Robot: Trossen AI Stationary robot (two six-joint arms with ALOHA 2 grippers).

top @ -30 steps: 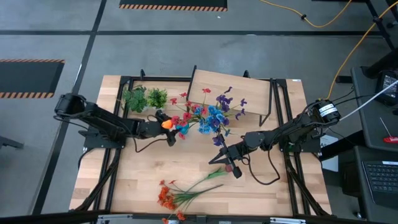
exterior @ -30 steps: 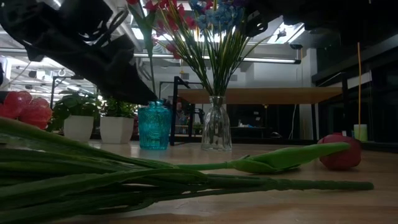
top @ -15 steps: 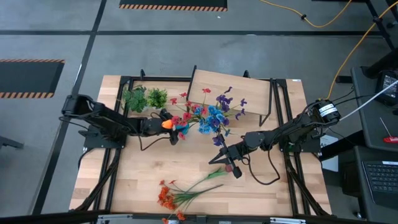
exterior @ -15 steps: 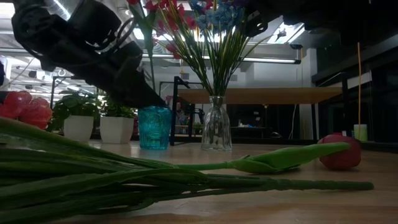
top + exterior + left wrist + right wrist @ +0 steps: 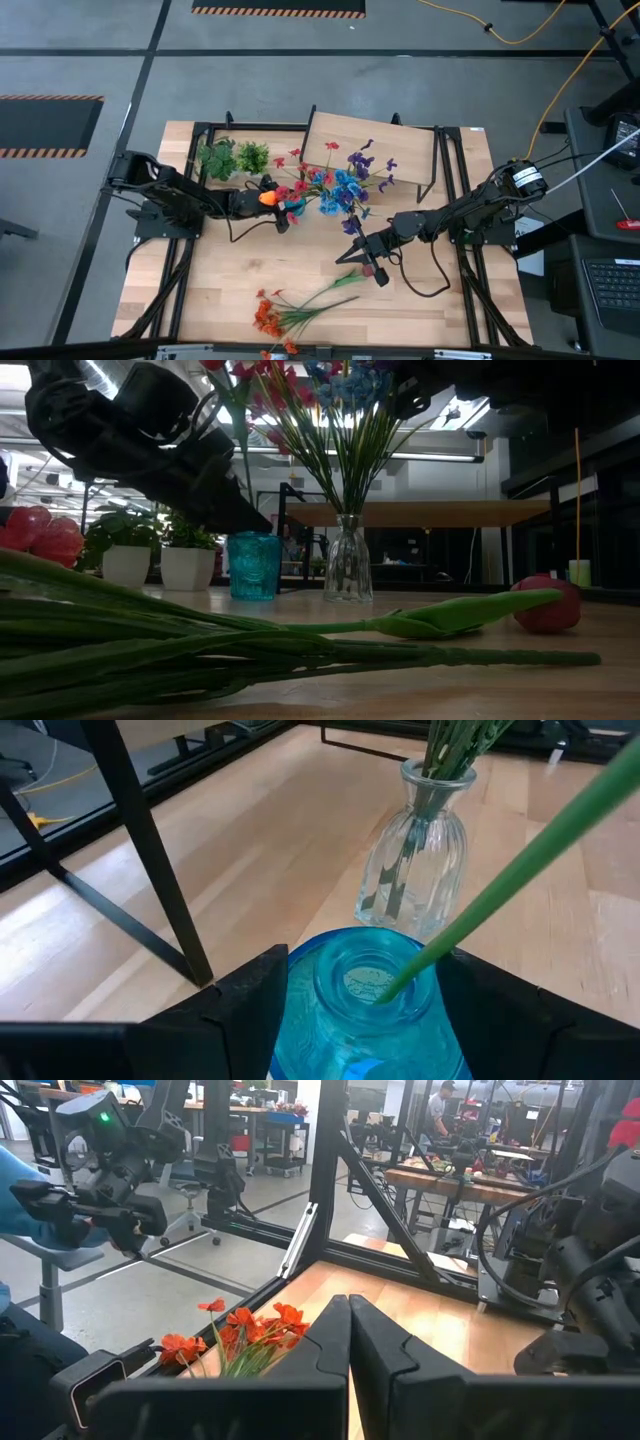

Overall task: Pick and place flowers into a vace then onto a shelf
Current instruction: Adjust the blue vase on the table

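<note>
A blue glass vase (image 5: pixel 365 1005) stands upright on the table left of centre (image 5: pixel 275 208), with a thick green stem (image 5: pixel 500 860) in its mouth and an orange tulip head (image 5: pixel 268 199) above it. My left gripper (image 5: pixel 365 1020) is open, one finger on each side of this vase. Beside it, a clear glass vase (image 5: pixel 345 200) (image 5: pixel 348 560) holds red, blue and purple sprays. An orange spray (image 5: pixel 290 310) lies flat near the table's near edge. My right gripper (image 5: pixel 367 262) is shut and sits right of centre, touching nothing I can see. The shelf (image 5: pixel 370 150) stands at the far edge. My left gripper has the blue vase's upper body (image 5: pixel 300 990) between its two fingers (image 5: pixel 250 1005), coming level from the table's left. Whether the fingers touch the glass I cannot tell. The vase stands upright on its base on the table.
Two leafy green plants in white pots (image 5: pixel 232 158) (image 5: pixel 125 555) stand at the far left, behind the left arm. A round red thing (image 5: pixel 545 605) lies on the table in the low view. Black frame legs (image 5: pixel 150 850) rise close to the vases. Bare wood lies between the vases and the orange spray.
My left arm has stretched farther toward the table's right. Its gripper has moved in around the blue vase. My right arm has kept still.
</note>
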